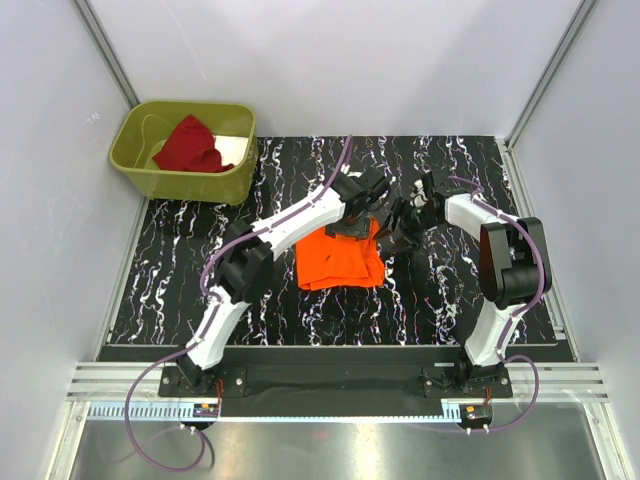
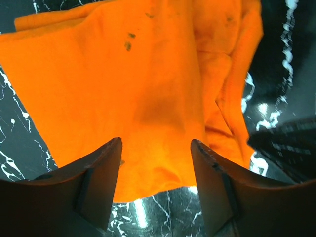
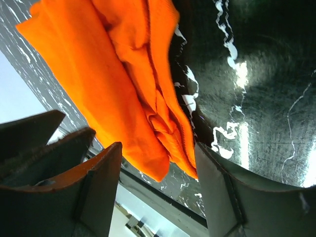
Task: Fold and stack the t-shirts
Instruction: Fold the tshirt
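The orange shirt (image 1: 340,262) lay in a rough, partly folded rectangle on the black marbled table (image 1: 450,300), its layers rumpled and bunched along the right side. In the left wrist view the cloth (image 2: 148,98) showed a few small dark specks near its far edge.

The left gripper (image 1: 352,226) hung over the far edge of the orange shirt. Its jaws stood released and wide apart, with the cloth seen between the fingers (image 2: 103,182) but not pinched by them. The right gripper (image 1: 400,216) sat just beside the orange shirt's far right corner, its jaws likewise spread and gripping nothing. From its wrist camera the folded edge of the shirt (image 3: 113,74) ran past the gap between the fingers (image 3: 217,197), and whether it touched them could not be told.

The red shirt (image 1: 190,145) lay crumpled well apart from the orange shirt, off to its far left, inside the green bin (image 1: 190,186).
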Controlling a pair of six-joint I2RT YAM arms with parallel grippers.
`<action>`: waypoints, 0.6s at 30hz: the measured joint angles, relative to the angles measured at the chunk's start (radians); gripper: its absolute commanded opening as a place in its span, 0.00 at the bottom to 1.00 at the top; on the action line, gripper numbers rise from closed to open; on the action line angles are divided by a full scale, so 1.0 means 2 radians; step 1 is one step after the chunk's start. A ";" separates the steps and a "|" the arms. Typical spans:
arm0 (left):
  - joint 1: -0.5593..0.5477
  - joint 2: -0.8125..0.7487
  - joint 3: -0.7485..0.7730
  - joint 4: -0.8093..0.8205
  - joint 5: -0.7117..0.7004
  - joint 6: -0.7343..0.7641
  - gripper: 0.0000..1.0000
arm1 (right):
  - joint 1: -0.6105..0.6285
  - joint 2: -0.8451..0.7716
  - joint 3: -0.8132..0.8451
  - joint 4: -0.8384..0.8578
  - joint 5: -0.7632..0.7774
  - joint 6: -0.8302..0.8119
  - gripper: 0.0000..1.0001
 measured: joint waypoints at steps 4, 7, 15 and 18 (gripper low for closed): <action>-0.001 0.011 0.003 0.001 -0.010 -0.010 0.58 | -0.001 0.000 -0.010 0.003 -0.003 0.001 0.61; -0.002 0.025 0.018 0.000 -0.024 -0.015 0.61 | -0.002 0.000 -0.017 0.008 -0.003 0.005 0.60; -0.018 0.033 0.023 0.016 -0.039 -0.025 0.71 | -0.006 0.000 -0.042 0.019 -0.006 0.012 0.60; -0.024 0.041 0.032 0.018 -0.043 -0.026 0.70 | -0.007 -0.002 -0.054 0.022 -0.006 0.015 0.61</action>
